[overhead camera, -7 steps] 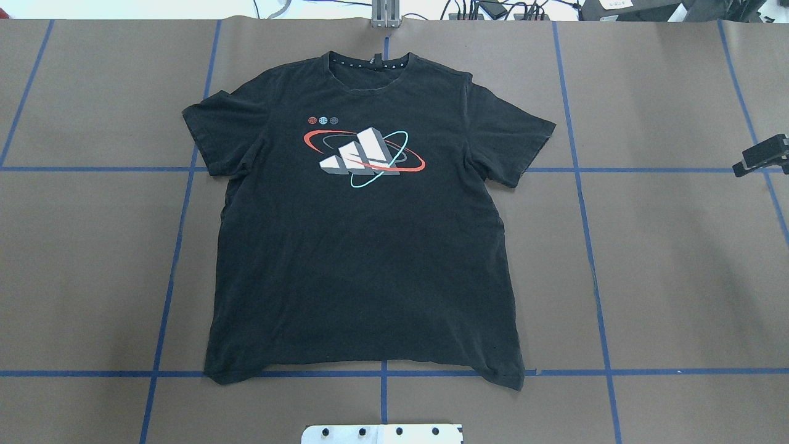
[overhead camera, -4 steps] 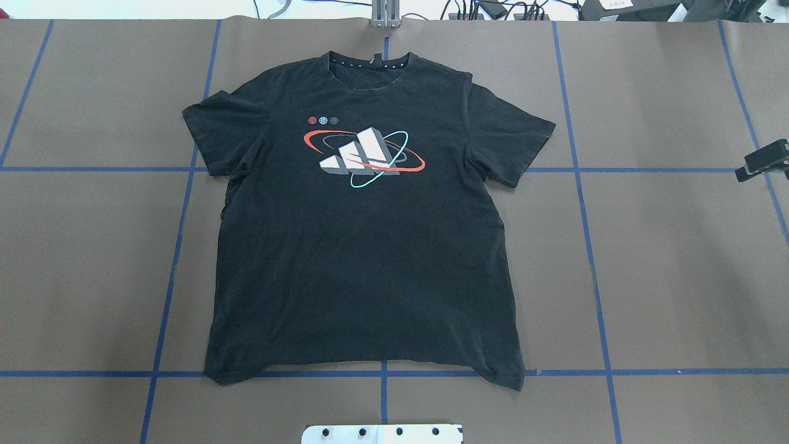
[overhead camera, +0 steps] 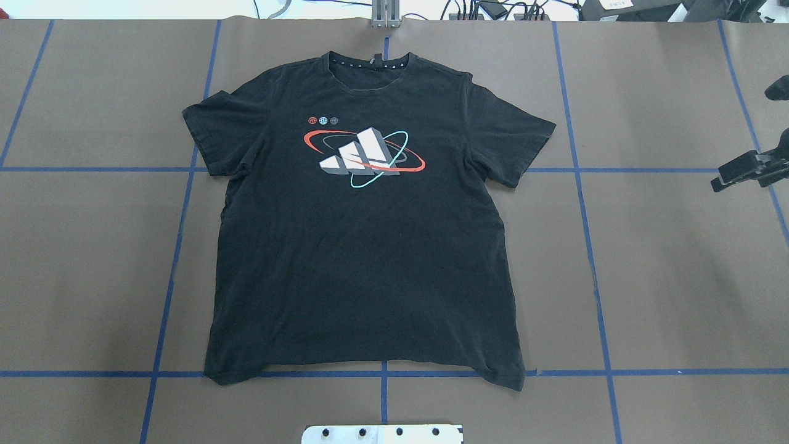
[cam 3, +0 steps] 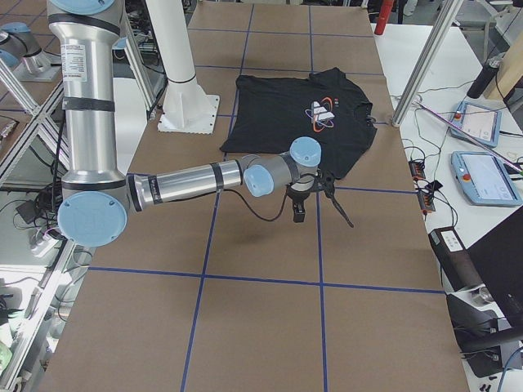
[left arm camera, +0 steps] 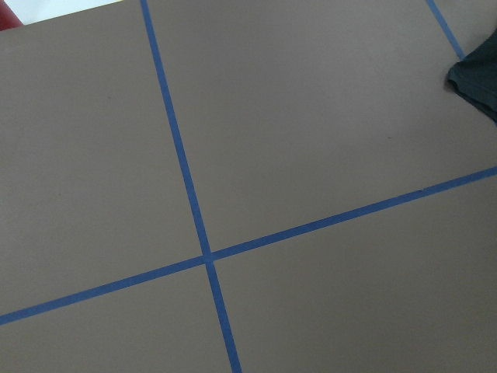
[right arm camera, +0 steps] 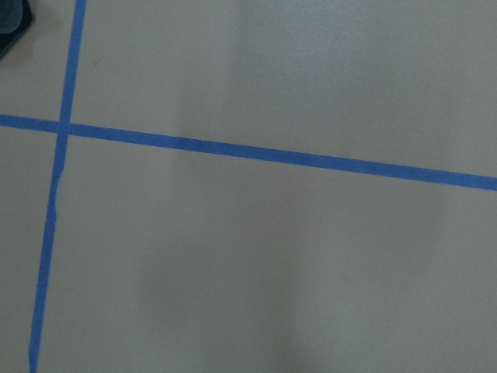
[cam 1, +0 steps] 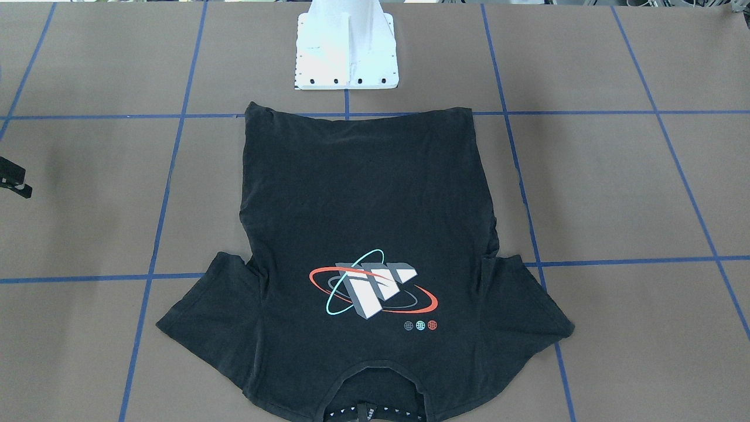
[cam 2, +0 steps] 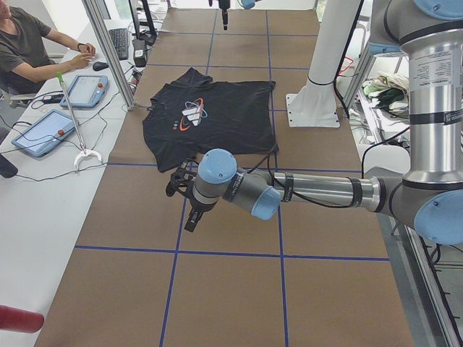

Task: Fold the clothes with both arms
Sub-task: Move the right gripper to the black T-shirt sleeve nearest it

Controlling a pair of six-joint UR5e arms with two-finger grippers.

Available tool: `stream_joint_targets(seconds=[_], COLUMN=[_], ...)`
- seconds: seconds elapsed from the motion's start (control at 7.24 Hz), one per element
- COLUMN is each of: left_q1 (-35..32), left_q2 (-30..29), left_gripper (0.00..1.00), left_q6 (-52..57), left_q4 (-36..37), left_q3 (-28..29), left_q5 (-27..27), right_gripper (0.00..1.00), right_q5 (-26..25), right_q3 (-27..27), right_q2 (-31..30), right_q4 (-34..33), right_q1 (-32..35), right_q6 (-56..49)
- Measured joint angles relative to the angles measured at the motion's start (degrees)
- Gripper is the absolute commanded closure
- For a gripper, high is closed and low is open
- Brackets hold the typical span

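Note:
The clothes are one black T-shirt (overhead camera: 363, 246), spread flat and print side up in the middle of the table, collar at the far edge. The front-facing view shows it (cam 1: 363, 234) with its hem toward the pedestal. My right gripper (overhead camera: 743, 140) reaches in from the right edge, well apart from the right sleeve, fingers spread open and empty. In the exterior right view it (cam 3: 325, 219) hovers just off the sleeve side. My left gripper (cam 2: 181, 208) shows only in the exterior left view, hovering beyond the shirt's other sleeve; it is open. A shirt corner (left arm camera: 475, 81) edges the left wrist view.
The white pedestal base (overhead camera: 382, 433) stands at the near edge behind the hem. Blue tape lines (overhead camera: 592, 246) grid the brown table cover. A person (cam 2: 29, 50) sits at a side desk with tablets (cam 2: 43, 130). A metal post (cam 2: 108, 50) rises by the collar side.
My right gripper has pushed further into the overhead view, leftward toward the shirt, and more of it now shows at the right edge. The shirt has not moved.

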Motion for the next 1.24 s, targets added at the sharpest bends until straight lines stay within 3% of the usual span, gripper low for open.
stream_joint_targets(seconds=[0.28, 0.55, 0.69, 0.97, 1.24], left_q1=[0.2, 0.2, 0.2, 0.2, 0.2], left_q2=[-0.1, -0.1, 0.0, 0.3, 0.6], left_gripper=[0.00, 0.00, 0.00, 0.00, 0.00], left_q6=[0.0, 0.2, 0.4, 0.6, 0.6], left_q4=[-0.1, -0.2, -0.2, -0.2, -0.3], left_q3=[0.6, 0.5, 0.5, -0.1, -0.8], left_q5=[0.1, -0.3, -0.7, -0.9, -1.0], right_gripper=[0.02, 0.02, 0.09, 0.11, 0.17], right_q5=[-4.9, -9.0, -9.6, -10.1, -10.5], right_q3=[-4.9, -12.6, -17.6, -30.1, -36.5], right_q2=[9.2, 18.1, 21.5, 28.0, 31.2], right_q4=[0.1, 1.3, 5.4, 19.5, 26.0], right_q1=[-6.7, -9.9, -10.3, -10.6, -11.3], right_q6=[11.1, 15.0, 16.2, 25.2, 29.7])
